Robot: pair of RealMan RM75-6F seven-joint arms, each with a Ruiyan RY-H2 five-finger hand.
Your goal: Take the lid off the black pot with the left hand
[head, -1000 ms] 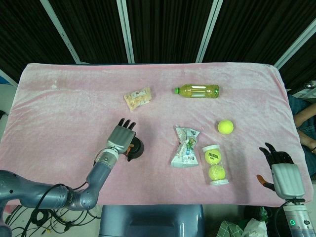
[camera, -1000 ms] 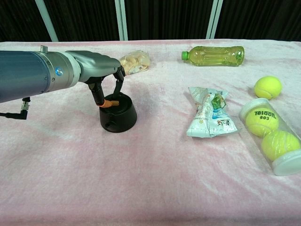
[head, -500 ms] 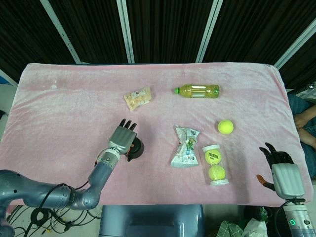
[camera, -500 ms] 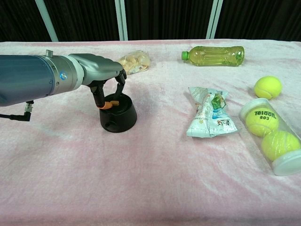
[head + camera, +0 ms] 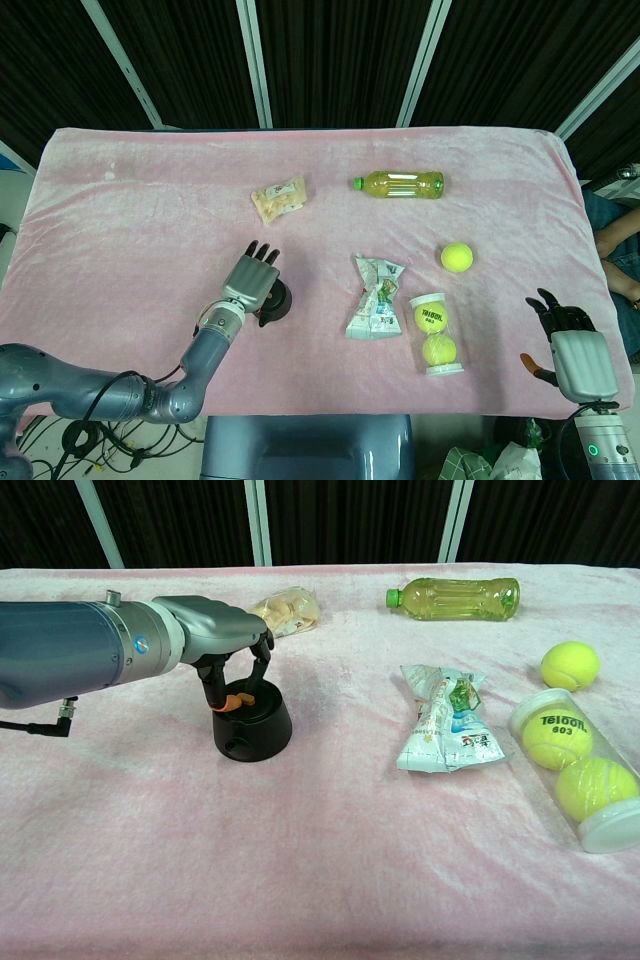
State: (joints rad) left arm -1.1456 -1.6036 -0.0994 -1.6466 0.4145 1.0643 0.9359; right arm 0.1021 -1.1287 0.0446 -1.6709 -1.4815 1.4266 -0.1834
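Observation:
The small black pot stands on the pink cloth at left of centre, its lid still seated on top. In the head view my left hand covers only the left part of the pot. My left hand reaches over the pot from the left, fingers pointing down. Its orange-tipped thumb and a finger pinch the top of the lid. Seen from the head camera, the left hand lies palm-down over the pot. My right hand hovers at the table's near right edge, fingers spread, holding nothing.
Right of the pot lies a crumpled snack packet, then a clear tube of tennis balls and a loose tennis ball. Further back are a bag of snacks and a green drink bottle on its side.
The left hand's fingers have drawn closer together over the pot's top, and the hand has shifted slightly right. Pot, lid and right hand have not moved.

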